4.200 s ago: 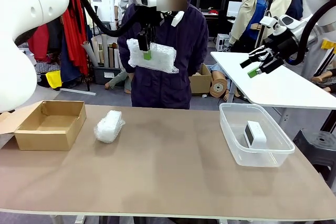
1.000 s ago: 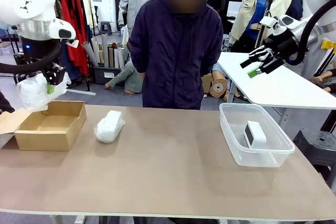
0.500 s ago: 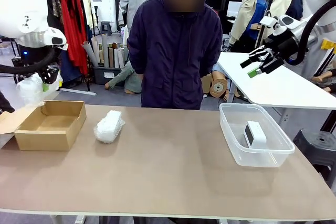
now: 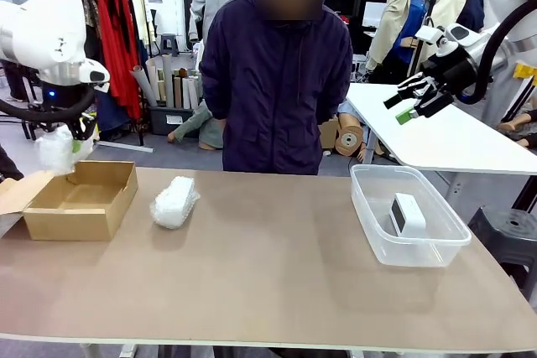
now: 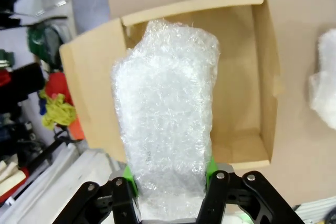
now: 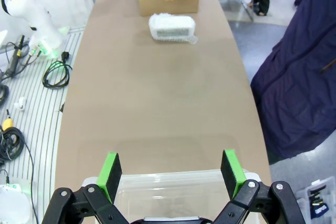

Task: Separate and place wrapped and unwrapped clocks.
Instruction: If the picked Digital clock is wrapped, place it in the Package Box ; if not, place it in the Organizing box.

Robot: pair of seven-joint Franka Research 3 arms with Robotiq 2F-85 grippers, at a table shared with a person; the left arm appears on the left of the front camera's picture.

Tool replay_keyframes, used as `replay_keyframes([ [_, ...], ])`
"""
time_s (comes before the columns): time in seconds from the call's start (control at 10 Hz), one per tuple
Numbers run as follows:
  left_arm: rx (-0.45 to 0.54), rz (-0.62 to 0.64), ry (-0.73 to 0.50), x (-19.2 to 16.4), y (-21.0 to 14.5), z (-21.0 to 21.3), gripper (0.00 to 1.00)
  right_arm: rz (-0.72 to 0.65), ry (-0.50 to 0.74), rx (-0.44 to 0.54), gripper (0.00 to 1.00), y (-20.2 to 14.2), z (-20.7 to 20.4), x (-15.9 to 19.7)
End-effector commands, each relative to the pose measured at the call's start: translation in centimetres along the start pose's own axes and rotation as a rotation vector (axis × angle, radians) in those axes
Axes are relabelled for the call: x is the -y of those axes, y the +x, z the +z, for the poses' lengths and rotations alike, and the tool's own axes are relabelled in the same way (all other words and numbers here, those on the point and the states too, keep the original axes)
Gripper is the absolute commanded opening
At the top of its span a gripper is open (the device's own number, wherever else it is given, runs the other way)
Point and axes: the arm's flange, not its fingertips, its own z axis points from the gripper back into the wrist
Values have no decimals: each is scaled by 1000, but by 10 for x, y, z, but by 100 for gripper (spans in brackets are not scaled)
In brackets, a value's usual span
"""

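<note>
My left gripper [image 4: 74, 144] hangs above the far left end of the cardboard box [image 4: 81, 199], shut on a bubble-wrapped clock [image 4: 57, 150]. In the left wrist view that wrapped clock [image 5: 167, 119] stands between my green pads [image 5: 210, 167], with the open box [image 5: 236, 87] below it. A second wrapped clock [image 4: 174, 201] lies on the table just right of the box. The bare white clock [image 4: 408, 215] sits in the clear plastic bin [image 4: 407, 251] at the right. My right gripper [image 4: 409, 105] is open, raised high above the bin [image 6: 173, 190].
A person in a dark jacket [image 4: 277, 73] stands at the far edge of the brown table [image 4: 268, 291]. A white table [image 4: 445, 136] stands behind at the right. Clothes racks and boxes fill the background.
My left gripper has moved left and down with the wrapped clock, ending over the box's far left end. The right arm has not moved.
</note>
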Motion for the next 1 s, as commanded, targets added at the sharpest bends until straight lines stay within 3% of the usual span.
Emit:
replay_keyframes([
  [0.0, -19, -43, -46, 2, 11, 1, 0, 8, 5, -17, 100, 2, 0, -3],
  [0.3, -47, 30, -41, 10, 6, -29, 0, 8, 5, -17, 100, 2, 0, -3],
  [0.6, -111, -4, 2, 20, 3, -43, 0, 8, 5, -17, 100, 2, 0, -3],
  [0.7, -71, 8, -31, 15, 7, -42, 0, 8, 5, -17, 100, 2, 0, -3],
  [0.9, -93, -2, -24, 18, 6, -49, 0, 8, 5, -17, 100, 2, 0, -3],
])
